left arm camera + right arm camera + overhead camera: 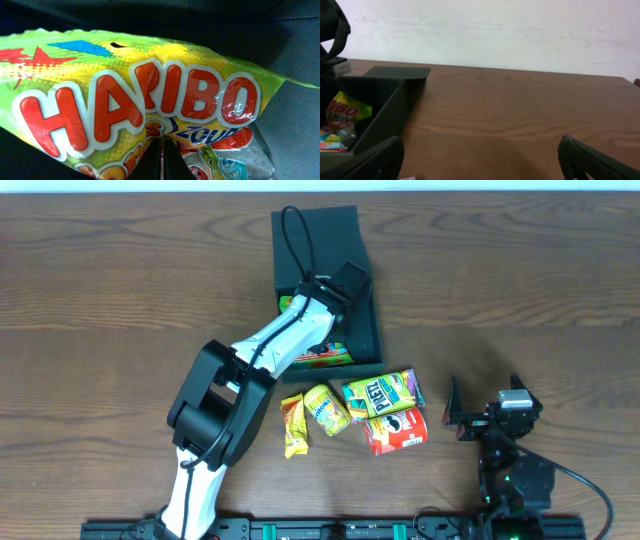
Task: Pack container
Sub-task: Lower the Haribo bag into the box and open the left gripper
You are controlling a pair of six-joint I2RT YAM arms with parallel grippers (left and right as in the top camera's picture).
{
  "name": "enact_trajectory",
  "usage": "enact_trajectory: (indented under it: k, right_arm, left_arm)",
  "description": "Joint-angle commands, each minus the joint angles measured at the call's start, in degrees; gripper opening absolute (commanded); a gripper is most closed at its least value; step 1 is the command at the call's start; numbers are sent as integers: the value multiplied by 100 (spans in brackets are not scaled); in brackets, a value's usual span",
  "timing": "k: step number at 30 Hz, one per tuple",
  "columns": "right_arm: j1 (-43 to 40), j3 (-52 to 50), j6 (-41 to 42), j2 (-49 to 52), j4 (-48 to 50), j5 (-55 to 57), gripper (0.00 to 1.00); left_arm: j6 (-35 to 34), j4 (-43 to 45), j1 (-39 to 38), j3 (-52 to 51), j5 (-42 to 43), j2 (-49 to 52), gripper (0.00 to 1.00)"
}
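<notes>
Where the left hand (162, 157) pinches it, the packet (130, 95) reads HARIBO.

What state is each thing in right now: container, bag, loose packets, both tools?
container: open, flap laid back.
Haribo bag: inside the container, pinched by the left tool.
left tool: shut on the Haribo bag.
right tool: open, empty.
loose packets: four, lying outside the container, unpacked.

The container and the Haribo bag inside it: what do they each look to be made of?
Container: seems to be dark woven fabric over stiff panels, with a matte finish. Its walls are thin and flat, the flap is folded, and nothing shines. Haribo bag: looks like glossy printed plastic film, with highlights on the lettering, creases, and what seems a clear patch showing sweets.
</notes>
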Motion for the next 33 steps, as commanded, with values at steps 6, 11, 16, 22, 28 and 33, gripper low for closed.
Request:
enact_trajectory:
  k: [6, 11, 16, 22, 28, 33]
  right_arm:
    - [-4, -11, -46, -31, -24, -17, 99]
    - [-4, -11, -48, -31, -24, -17, 99]
    - [-4, -11, -46, -31, -26, -17, 99]
    - [-4, -11, -48, -31, -26, -20, 99]
    - [-4, -11, -46, -31, -24, -20, 99]
    - [-4, -11, -46, -31, -24, -17, 99]
  left_arm:
    - [413, -175, -20, -24, -186, -280, 6]
    - [424, -437, -46, -26, -704, -699, 6]
    - [424, -507, -15, -66, -710, -671, 6]
    - [422, -389, -9, -286, -741, -671, 6]
    - [420, 203, -7, -850, -643, -671, 6]
    - [398, 695, -2, -1405, -601, -671, 6]
